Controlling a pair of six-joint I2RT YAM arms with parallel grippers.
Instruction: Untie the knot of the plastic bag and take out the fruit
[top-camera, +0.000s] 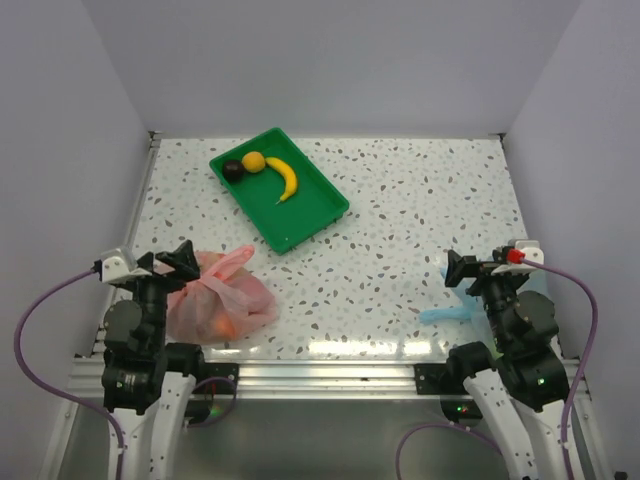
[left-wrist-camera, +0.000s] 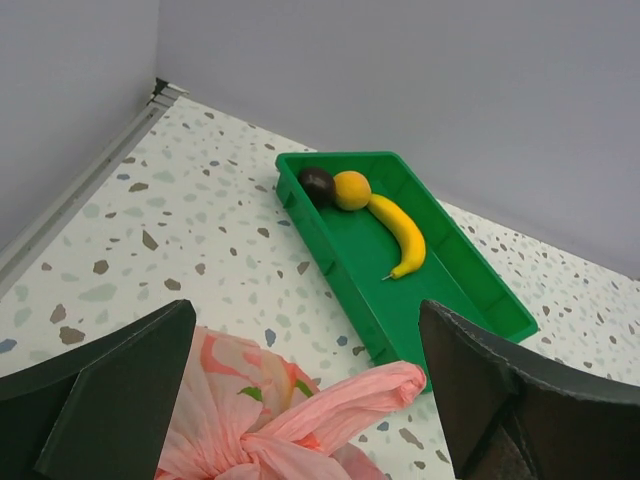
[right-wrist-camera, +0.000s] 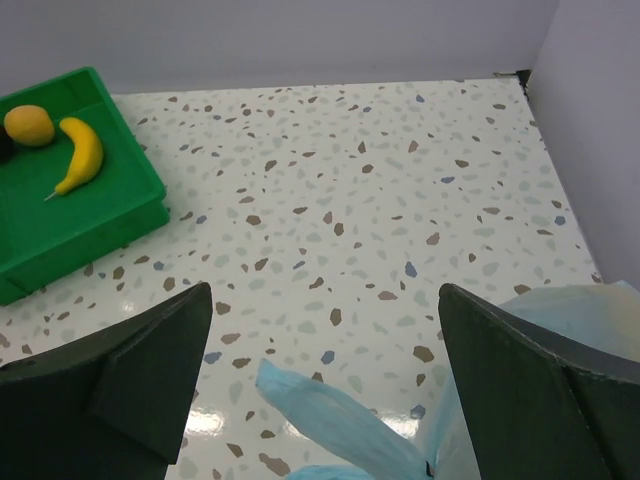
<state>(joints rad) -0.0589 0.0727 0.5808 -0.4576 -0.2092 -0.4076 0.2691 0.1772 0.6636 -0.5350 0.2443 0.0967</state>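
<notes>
The pink plastic bag (top-camera: 228, 302) lies tied at the near left of the table. Its knot (left-wrist-camera: 245, 455) sits at the bottom edge of the left wrist view, and one floppy ear (left-wrist-camera: 365, 395) points toward the green tray. Orange fruit (top-camera: 222, 325) shows dimly through the plastic, and green and red patches (left-wrist-camera: 255, 393) show in the wrist view. My left gripper (top-camera: 170, 262) is open and empty, high above the bag's left side. My right gripper (top-camera: 458, 270) is open and empty at the near right (right-wrist-camera: 325, 295).
A green tray (top-camera: 320, 222) at the back centre holds a banana (top-camera: 285, 178), an orange-yellow round fruit (top-camera: 255, 161) and a near-black fruit (top-camera: 232, 170). A pale blue bag (right-wrist-camera: 570, 310) lies under my right arm, its ear (top-camera: 447, 314) sticking out leftward. Walls enclose the table.
</notes>
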